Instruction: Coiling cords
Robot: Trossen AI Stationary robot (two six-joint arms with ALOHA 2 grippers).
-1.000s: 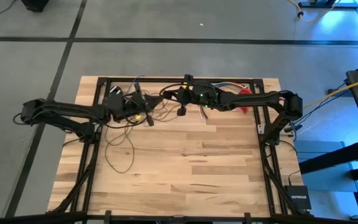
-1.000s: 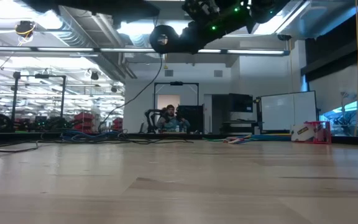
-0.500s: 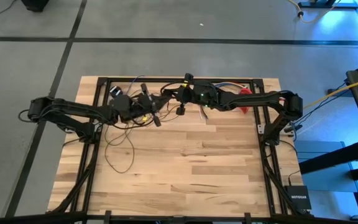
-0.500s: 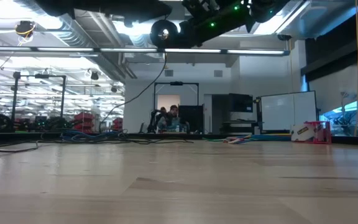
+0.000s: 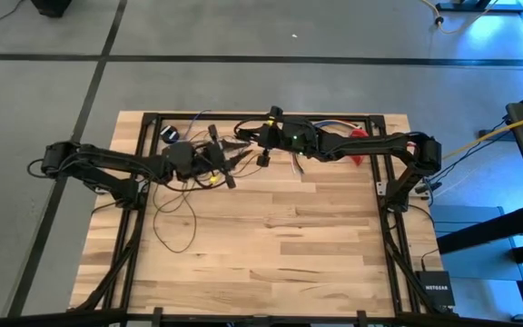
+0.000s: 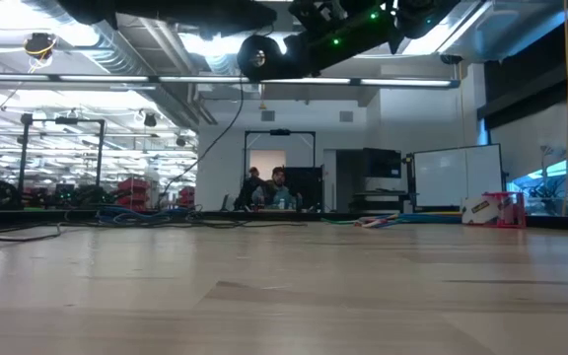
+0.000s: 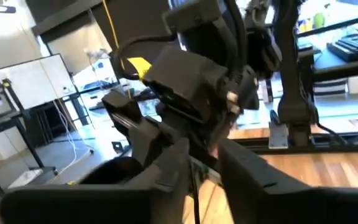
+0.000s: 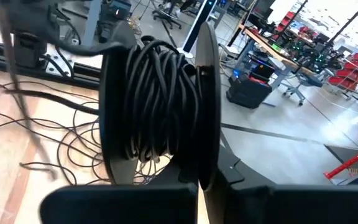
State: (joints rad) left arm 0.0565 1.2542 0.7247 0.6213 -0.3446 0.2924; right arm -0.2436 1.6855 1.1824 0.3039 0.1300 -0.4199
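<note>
The cords show as a thin dark wire. Part of it is wound into a thick coil (image 8: 160, 106); the rest lies in loose loops (image 5: 175, 213) on the table's left half. My right gripper (image 5: 248, 139) is shut on the rim of the coil's spool, high above the table's far middle. My left gripper (image 5: 232, 156) faces it closely from the left. Its fingers stand apart, with one thin strand (image 7: 195, 193) running in the gap. In the low view a strand (image 6: 227, 133) hangs from the grippers down toward the far edge. My left gripper has the thin strand (image 7: 195, 186) between its parted fingers; I cannot tell whether either finger touches it. My right gripper pinches the thin rim of the coil's black spool between its two fingers (image 8: 114, 112). The fingers point about level toward the table's left. The coil is lifted clear, and loose strands trail down from it to the table.
A black frame rail (image 5: 243, 116) runs around the table's far and side edges. Multicoloured wires and something red (image 5: 357, 136) lie at the far right. A yellow cable (image 5: 479, 141) runs off the table to the right. People (image 6: 269, 187) show in the room beyond.
My left gripper has moved toward the table's right edge, closing in on my right gripper and the coil. My right gripper has kept its place with the coil still held clear of the table.
</note>
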